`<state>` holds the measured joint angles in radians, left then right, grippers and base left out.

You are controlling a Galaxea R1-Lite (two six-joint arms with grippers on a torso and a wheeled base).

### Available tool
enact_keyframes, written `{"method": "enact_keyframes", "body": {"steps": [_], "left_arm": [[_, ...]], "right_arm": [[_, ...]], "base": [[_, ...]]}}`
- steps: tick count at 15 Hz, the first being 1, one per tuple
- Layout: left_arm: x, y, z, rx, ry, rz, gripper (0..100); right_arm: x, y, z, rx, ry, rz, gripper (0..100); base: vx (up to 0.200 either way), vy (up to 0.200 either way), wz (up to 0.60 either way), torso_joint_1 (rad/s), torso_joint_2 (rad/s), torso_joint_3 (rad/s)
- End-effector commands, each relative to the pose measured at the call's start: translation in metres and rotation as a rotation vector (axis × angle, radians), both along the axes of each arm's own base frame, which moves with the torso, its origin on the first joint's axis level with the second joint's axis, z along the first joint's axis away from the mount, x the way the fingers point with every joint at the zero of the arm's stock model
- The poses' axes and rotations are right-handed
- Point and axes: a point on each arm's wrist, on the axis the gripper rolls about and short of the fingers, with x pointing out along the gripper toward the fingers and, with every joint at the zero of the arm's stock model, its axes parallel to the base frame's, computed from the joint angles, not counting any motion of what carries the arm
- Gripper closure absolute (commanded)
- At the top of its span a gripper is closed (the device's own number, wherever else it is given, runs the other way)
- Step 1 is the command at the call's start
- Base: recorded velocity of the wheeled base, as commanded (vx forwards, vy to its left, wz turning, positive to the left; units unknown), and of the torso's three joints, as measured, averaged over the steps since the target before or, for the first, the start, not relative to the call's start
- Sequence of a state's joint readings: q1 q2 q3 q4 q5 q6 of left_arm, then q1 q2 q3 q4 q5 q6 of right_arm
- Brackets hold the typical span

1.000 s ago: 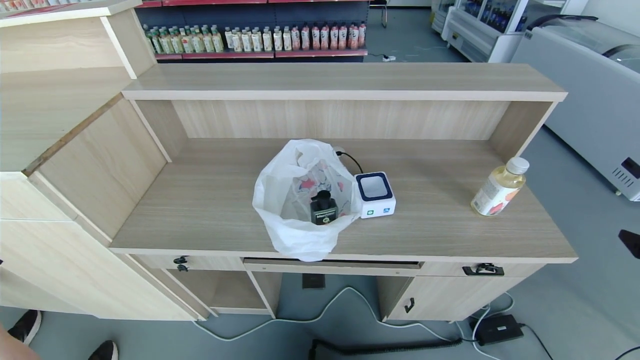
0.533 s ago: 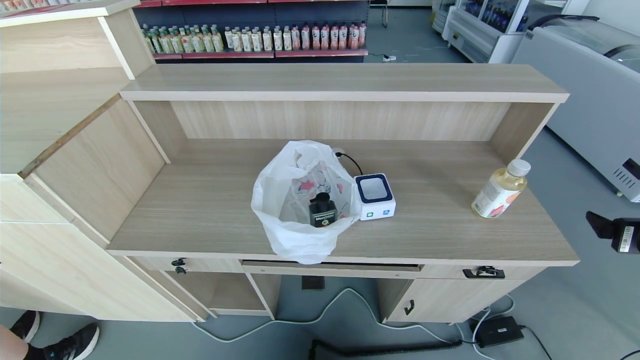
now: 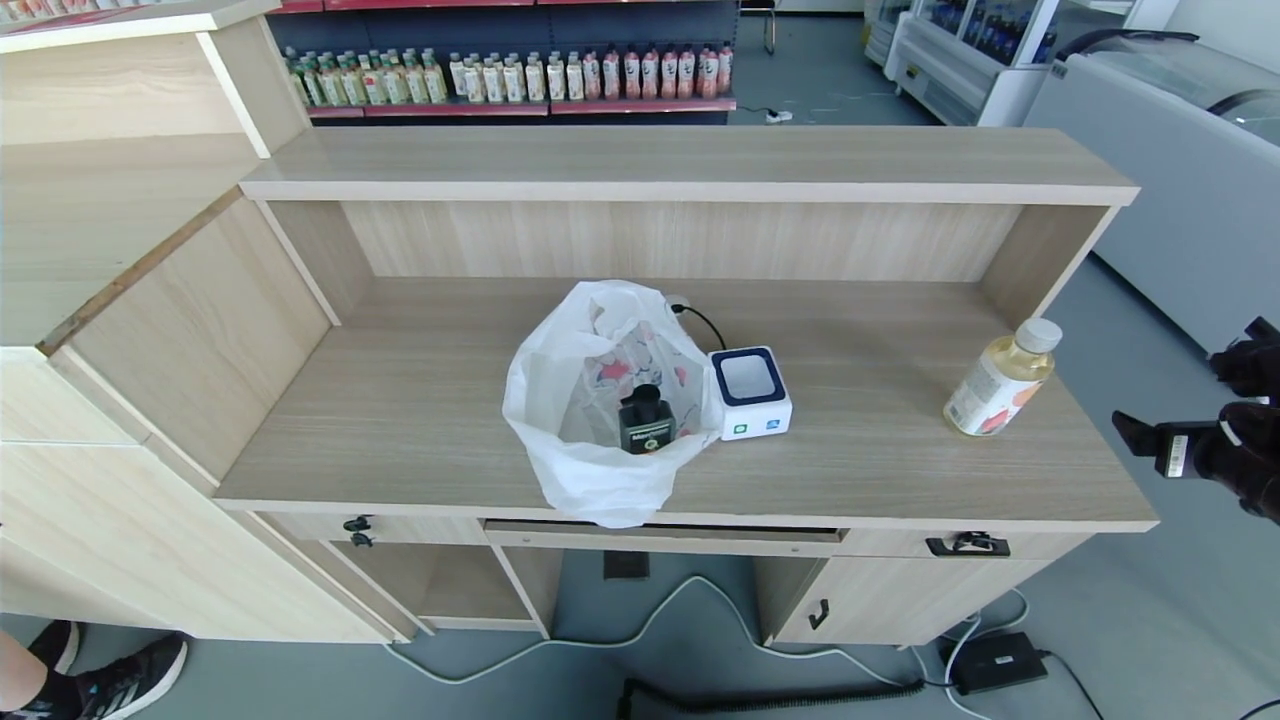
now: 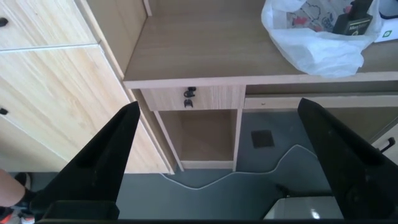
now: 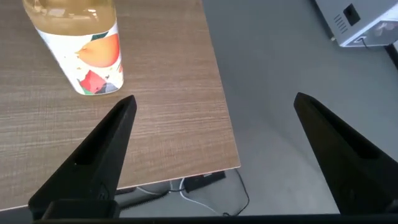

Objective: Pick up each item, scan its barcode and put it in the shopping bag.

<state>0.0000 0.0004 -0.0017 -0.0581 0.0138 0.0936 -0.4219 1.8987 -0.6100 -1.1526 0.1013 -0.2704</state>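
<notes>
A bottle [image 3: 998, 378] of pale yellow drink with a white cap stands upright near the right end of the wooden counter [image 3: 860, 460]. My right gripper [image 3: 1180, 388] hangs open just off that end, to the right of the bottle and apart from it. The right wrist view has the bottle [image 5: 79, 46] ahead of the open right gripper [image 5: 214, 101]. The white shopping bag [image 3: 585, 470] sits open at mid-counter with a black item [image 3: 646, 421] inside. A white scanner [image 3: 750, 390] stands against its right side. My left gripper [image 4: 219, 107] is open, held above counter height in front of the counter's left part, with the bag [image 4: 317, 46] beyond it.
A raised shelf [image 3: 690, 160] backs the counter, and a side wall [image 3: 200, 330] closes its left end. Below the top are drawers and a cupboard [image 4: 196, 134]. Cables and a power brick [image 3: 995, 658] lie on the floor. A freezer [image 3: 1170, 170] stands at the right.
My right gripper has come into the head view from the right edge, moving left toward the counter's end and the bottle. The bottle, bag and scanner have stayed put.
</notes>
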Motion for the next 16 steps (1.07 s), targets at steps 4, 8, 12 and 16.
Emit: {"method": "enact_keyframes", "body": {"steps": [4, 8, 12, 16], "left_arm": [[0.000, 0.000, 0.000, 0.000, 0.000, 0.002, 0], [0.000, 0.000, 0.000, 0.000, 0.000, 0.002, 0], [0.000, 0.000, 0.000, 0.000, 0.000, 0.000, 0], [0.000, 0.000, 0.000, 0.000, 0.000, 0.000, 0]], "right_arm": [[0.033, 0.000, -0.007, 0.061, -0.035, 0.073, 0], [0.048, 0.021, -0.013, 0.069, -0.021, 0.158, 0], [0.061, 0.034, -0.020, 0.068, -0.008, 0.203, 0], [0.077, 0.033, -0.016, 0.056, -0.037, 0.210, 0]], "base": [[0.000, 0.000, 0.00, 0.000, 0.00, 0.000], [0.000, 0.000, 0.00, 0.000, 0.00, 0.000], [0.000, 0.000, 0.00, 0.000, 0.00, 0.000], [0.000, 0.000, 0.00, 0.000, 0.00, 0.000]]}}
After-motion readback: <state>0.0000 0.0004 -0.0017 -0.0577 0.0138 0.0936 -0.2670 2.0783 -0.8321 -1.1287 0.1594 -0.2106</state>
